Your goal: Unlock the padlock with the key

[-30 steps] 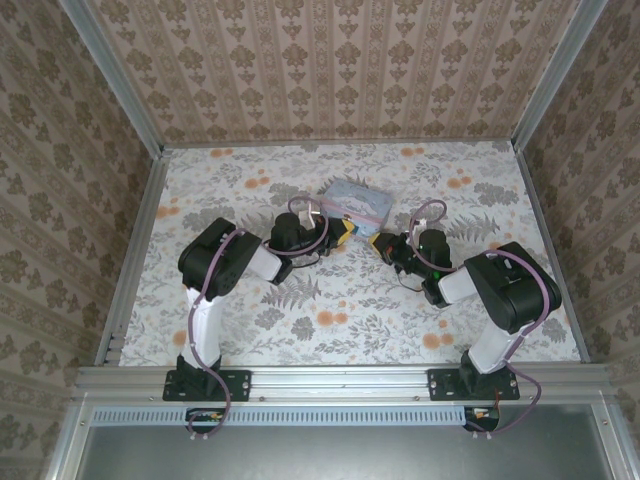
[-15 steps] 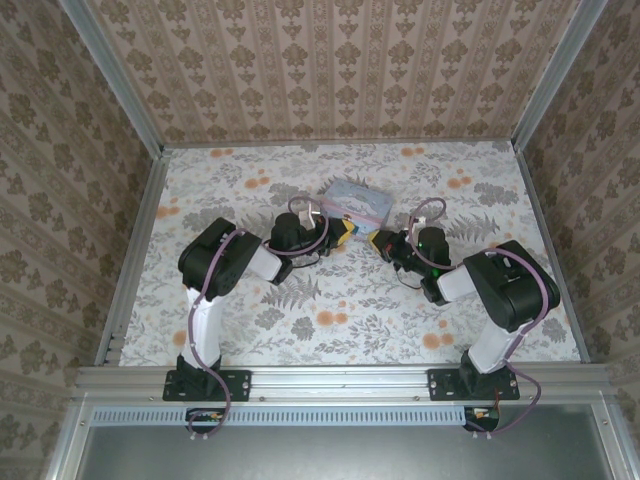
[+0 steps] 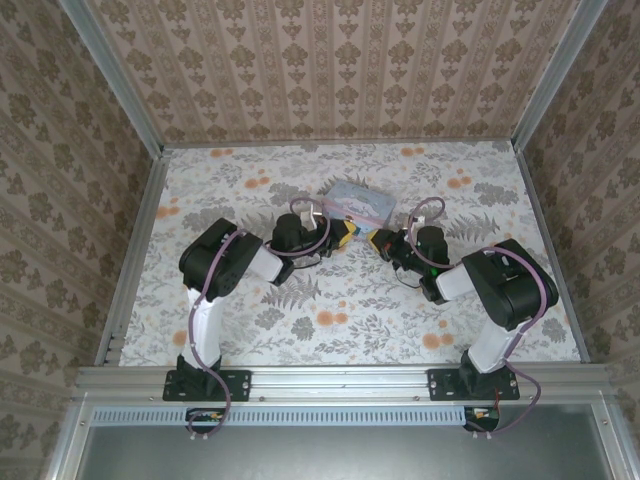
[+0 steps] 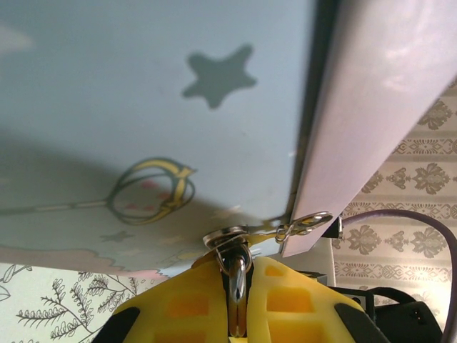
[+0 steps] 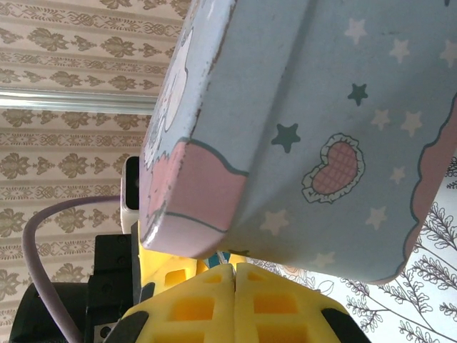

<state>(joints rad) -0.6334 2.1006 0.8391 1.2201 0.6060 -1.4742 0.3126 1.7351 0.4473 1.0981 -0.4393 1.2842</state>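
The padlock [image 4: 238, 286] shows as a shiny metal piece hanging from the hasp ring on the pale blue tin [image 4: 143, 107]. My left gripper [image 4: 239, 268] is shut on it, right under the tin's edge. In the right wrist view a teal bit of the padlock [image 5: 223, 256] peeks out between the tin [image 5: 300, 128] and my right gripper [image 5: 235, 266]. That gripper is shut with its pads together, and a thin sliver, the key, pokes from its tips toward the padlock. From above, the left gripper [image 3: 345, 236] and right gripper [image 3: 377, 241] meet at the tin's [image 3: 356, 202] near side.
The floral mat [image 3: 330, 310] covers the table inside patterned walls. Metal rails [image 3: 135, 250] run along the sides and near edge. The left arm's cable [image 4: 400, 214] loops beside the tin.
My right gripper has edged slightly left and away from me, closer to the tin and the left gripper. The left arm has stayed put.
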